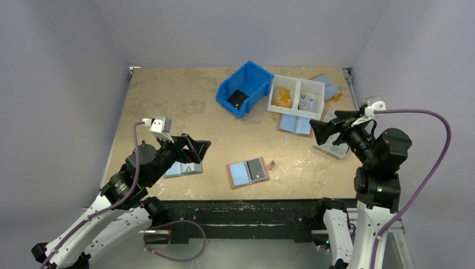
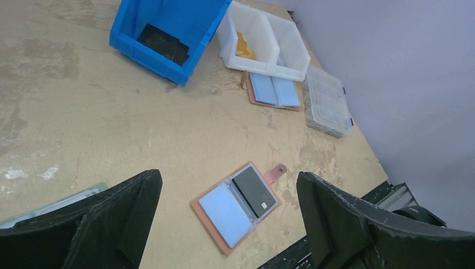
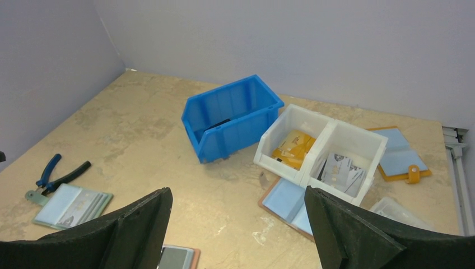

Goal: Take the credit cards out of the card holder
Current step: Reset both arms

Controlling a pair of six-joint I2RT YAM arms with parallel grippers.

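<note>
Blue open-fronted bin (image 1: 245,87), upper centre of the top view, on the table (image 1: 168,101); holds one flat dark item (image 1: 238,98).

White two-compartment tray (image 1: 297,96), just right of the bin; the left compartment holds yellow-orange cards (image 1: 283,96); the right compartment holds pale grey-white cards (image 1: 307,102); the print on them is too small to read.

Blue-lined, brown-edged folder (image 1: 295,124), lying open and flat against the tray's near side.

Orange-edged folder (image 1: 327,85) with blue lining and a tab, behind the tray at upper right.

Clear lidded organiser box (image 1: 331,147), right edge of the table, partly hidden by the right gripper; contents cannot be told.

Card holder (image 1: 248,171), lower centre of the top view, near the table's front edge; lies open and flat, light-blue panel on the left, dark-grey panel on the right, snap tab sticking out to the right; touched by neither arm.

Green-edged card wallet (image 1: 183,168), lower left, partly under the left gripper; blue-handled pliers (image 3: 53,178) beside it in the right wrist view.

Left gripper (image 1: 199,151), lower left, raised above the table, pointing right toward the card holder; jaws spread wide, holding nothing.

Right gripper (image 1: 316,131), right side, raised, pointing left over the organiser box; jaws spread wide, holding nothing.
</note>
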